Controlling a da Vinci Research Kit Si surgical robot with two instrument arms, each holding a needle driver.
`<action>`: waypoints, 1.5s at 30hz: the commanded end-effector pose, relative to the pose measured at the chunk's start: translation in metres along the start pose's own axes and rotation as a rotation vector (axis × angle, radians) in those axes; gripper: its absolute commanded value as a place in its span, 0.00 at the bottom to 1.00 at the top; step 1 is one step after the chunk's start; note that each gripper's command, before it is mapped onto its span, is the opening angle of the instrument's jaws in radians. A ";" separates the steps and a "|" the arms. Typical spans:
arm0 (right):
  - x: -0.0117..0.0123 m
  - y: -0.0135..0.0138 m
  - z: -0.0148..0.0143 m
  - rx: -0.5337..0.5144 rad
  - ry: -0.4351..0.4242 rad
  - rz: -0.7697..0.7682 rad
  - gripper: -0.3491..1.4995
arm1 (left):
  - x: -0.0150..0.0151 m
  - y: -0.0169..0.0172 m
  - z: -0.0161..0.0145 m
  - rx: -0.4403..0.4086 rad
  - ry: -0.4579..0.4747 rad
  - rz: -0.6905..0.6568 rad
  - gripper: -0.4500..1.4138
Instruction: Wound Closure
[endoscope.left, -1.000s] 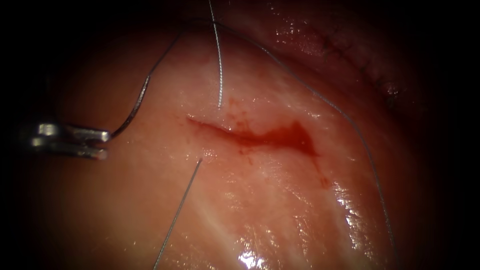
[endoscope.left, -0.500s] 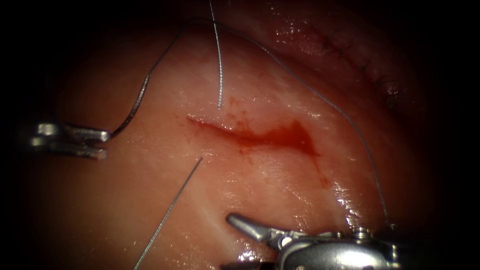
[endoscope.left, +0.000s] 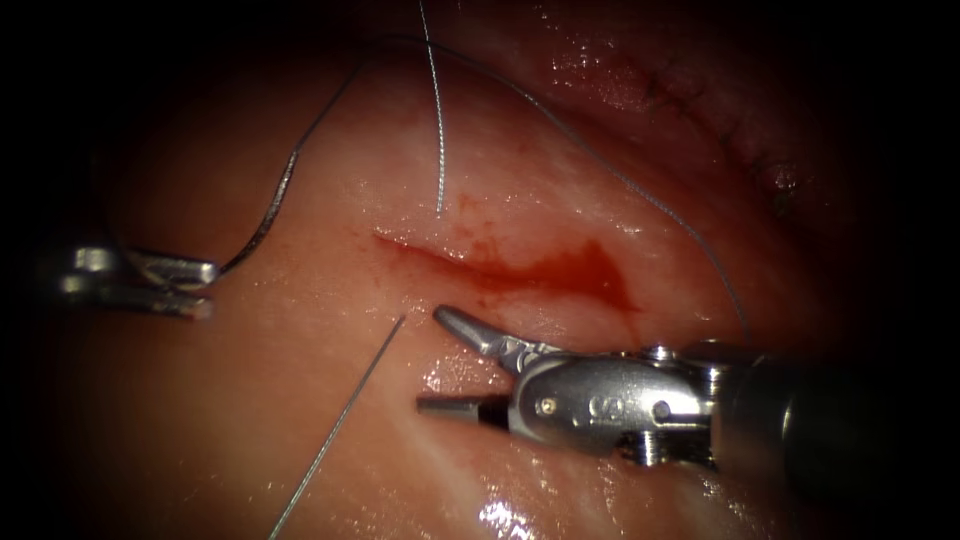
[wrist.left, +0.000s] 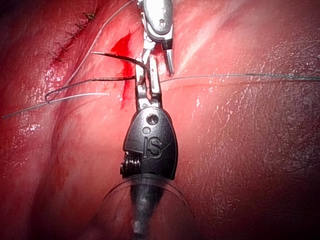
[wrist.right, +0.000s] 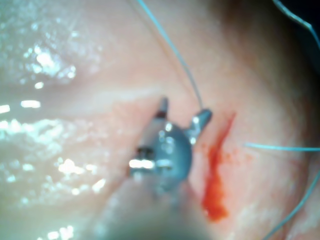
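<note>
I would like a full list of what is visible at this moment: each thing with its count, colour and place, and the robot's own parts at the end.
tissue: one, pale pink and glossy, under everything.
cut: one, dark red, near the centre of the tissue.
red fluid: one patch, at the right end of the cut.
needle: one, dark grey, curved, out of the tissue, left of the cut, held near its middle.
thread: pale grey strands, arching above the cut and crossing below it.
left tool: one, silver, far left, jaws shut on the needle.
right tool: one, silver, just below the cut, jaws open, holding nothing.

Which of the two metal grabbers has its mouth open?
The right tool, below the cut, has jaws spread wide and holds nothing. The left tool is shut on the needle.
</note>
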 end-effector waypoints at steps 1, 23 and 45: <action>0.0002 -0.0005 0.0015 0.003 0.005 0.004 0.82 | -0.0008 0.0005 0.0004 -0.001 0.001 -0.004 0.00; 0.0037 -0.0019 0.0024 0.090 0.060 -0.060 0.00 | -0.0009 0.0005 0.0005 0.000 0.001 0.003 0.00; 0.0118 -0.0085 0.0003 0.157 0.153 -0.092 0.00 | -0.0009 0.0005 0.0005 0.000 0.001 0.003 0.00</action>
